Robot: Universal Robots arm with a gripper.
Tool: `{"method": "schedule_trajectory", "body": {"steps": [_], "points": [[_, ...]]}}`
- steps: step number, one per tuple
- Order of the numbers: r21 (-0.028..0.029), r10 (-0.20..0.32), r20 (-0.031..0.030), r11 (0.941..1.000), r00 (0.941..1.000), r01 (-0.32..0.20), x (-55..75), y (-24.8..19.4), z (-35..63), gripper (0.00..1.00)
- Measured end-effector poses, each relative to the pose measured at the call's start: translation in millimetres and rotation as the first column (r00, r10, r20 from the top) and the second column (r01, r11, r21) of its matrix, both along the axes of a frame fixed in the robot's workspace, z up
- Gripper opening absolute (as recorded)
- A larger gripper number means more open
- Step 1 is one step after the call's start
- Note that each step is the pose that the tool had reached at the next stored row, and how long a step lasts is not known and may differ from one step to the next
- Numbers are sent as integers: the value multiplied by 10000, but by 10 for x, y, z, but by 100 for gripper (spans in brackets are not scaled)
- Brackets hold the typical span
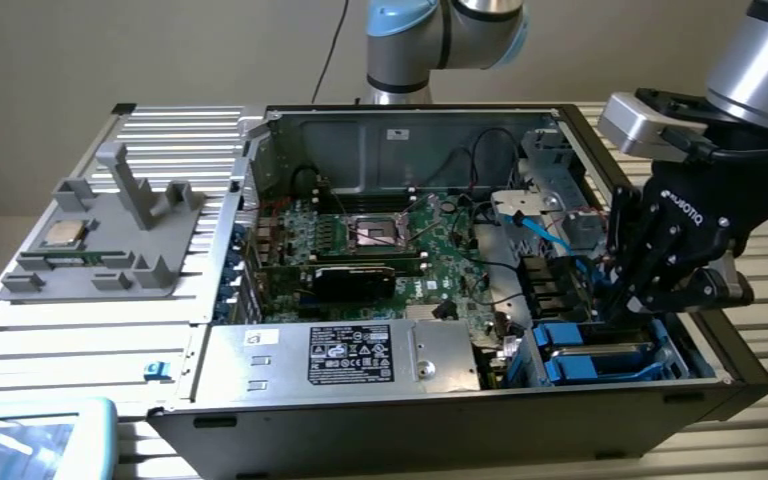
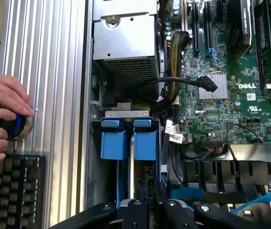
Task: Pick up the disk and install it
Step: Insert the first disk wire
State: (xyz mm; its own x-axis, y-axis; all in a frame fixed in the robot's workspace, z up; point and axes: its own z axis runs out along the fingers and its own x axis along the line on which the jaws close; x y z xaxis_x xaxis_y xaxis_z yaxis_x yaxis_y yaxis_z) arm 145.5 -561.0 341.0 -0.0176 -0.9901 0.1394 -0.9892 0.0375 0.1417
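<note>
The disk (image 1: 598, 362) lies low in the drive bay at the front corner of the open computer case, on the exterior view's right. Its blue carrier frame shows there, and in the wrist view the disk (image 2: 147, 143) shows two blue end tabs with blue rails running back toward me. My gripper (image 1: 620, 308) reaches down into that bay. In the wrist view the gripper (image 2: 147, 202) has its black fingers drawn close together at the near end of the frame, shut on it. The disk's labelled face is hidden.
A silver box with a black label (image 1: 351, 352) sits beside the bay, with the motherboard (image 1: 384, 235) behind it. A blue cable (image 1: 544, 230) and black cables hang near the bay. A grey fixture (image 1: 117, 235) holds a small chip. A person's hand (image 2: 2, 102) rests on a round button beside a keyboard (image 2: 11, 191).
</note>
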Motion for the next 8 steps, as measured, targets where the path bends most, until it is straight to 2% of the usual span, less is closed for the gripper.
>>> {"method": "schedule_trajectory", "body": {"steps": [3,8], "points": [[59,-1,0,10000,10000,1,0,-6,-20,16],[94,-1,3,10000,10000,1,-1,-12,-26,16]]}}
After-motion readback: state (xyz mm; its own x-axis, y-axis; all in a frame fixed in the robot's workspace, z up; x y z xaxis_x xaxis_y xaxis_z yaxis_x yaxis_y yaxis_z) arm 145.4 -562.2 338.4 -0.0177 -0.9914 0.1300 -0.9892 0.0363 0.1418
